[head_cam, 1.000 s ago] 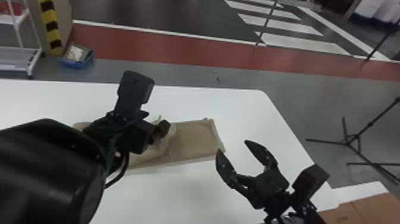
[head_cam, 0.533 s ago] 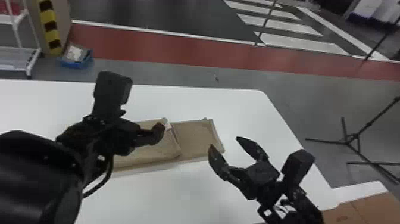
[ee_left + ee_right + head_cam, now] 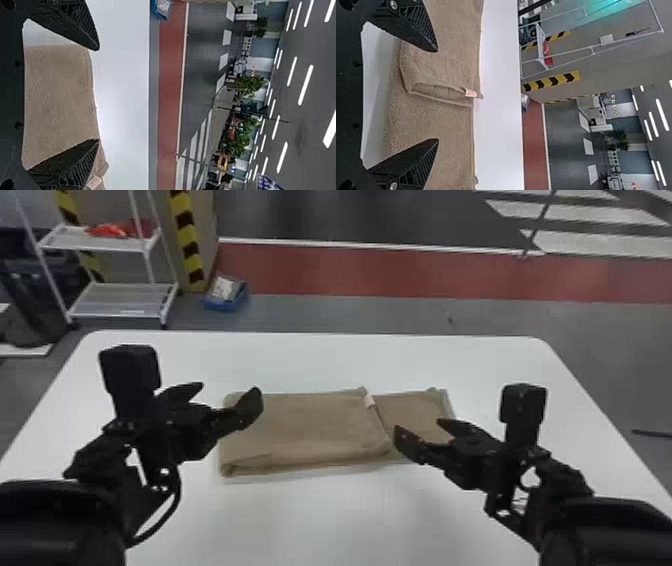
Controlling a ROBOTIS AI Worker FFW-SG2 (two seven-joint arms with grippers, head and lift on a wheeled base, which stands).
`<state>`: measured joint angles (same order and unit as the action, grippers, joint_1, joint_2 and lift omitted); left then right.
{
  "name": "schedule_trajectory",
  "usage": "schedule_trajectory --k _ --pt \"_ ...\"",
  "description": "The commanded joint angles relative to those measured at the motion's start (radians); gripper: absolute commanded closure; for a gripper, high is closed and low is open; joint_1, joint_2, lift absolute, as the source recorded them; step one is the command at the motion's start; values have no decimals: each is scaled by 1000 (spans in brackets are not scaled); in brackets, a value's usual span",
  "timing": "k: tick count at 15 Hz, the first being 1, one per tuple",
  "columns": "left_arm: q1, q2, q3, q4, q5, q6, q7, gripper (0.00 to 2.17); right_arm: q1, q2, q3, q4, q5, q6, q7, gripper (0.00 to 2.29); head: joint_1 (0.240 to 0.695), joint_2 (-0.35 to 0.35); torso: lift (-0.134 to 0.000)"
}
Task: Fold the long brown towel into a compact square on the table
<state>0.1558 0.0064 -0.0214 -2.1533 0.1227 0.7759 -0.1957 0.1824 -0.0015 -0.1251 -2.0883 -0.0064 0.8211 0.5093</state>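
A brown towel [image 3: 310,425] lies partly folded across the middle of a white table [image 3: 325,525], between two black robot grippers, in the head view. Its thicker, layered part fills the center and center left of the frame; a thinner section extends to the right from beneath the upper layer's edge, where a small pale tag [image 3: 369,401] sits near the towel's upper side.

At center left, the left gripper [image 3: 228,390] holds nothing, its fingers spread apart above the towel's left end. At center right, the right gripper [image 3: 419,426] is likewise open and empty, its fingers parted over the thinner section, near the upper layer's edge. No fingertip touches the cloth.

The left wrist view shows brown cloth beyond the gap between ribbed finger pads [image 3: 81,23]. In the right wrist view, the upper layer's edge gapes slightly beside the tag.

Behind the table, a white shelf rack [image 3: 107,242] bearing red items [image 3: 115,230] stands at the upper left of the frame, with a blue container [image 3: 226,302] on the floor to its right. A red floor band [image 3: 400,272] runs across the top.
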Motion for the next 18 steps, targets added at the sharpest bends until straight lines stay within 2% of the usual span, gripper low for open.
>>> schedule_trajectory --k 1,5,8,12,18 --pt "31 0 37 3 20 -49 -8 66 -112 2 7 93 17 102 0 73 695 -49 -123" --pt "45 0 43 9 23 -86 -22 66 -238 2 39 220 23 163 0 87 695 -21 -123" --pt "54 0 43 10 23 -92 -24 76 -290 2 94 294 65 160 -3 90 695 -4 -123" --pt "59 0 52 13 26 -92 -25 80 -350 2 125 409 94 142 -6 130 695 19 -123" --pt "60 0 52 23 25 -92 -25 80 -380 2 157 473 106 120 -5 282 695 36 -123"
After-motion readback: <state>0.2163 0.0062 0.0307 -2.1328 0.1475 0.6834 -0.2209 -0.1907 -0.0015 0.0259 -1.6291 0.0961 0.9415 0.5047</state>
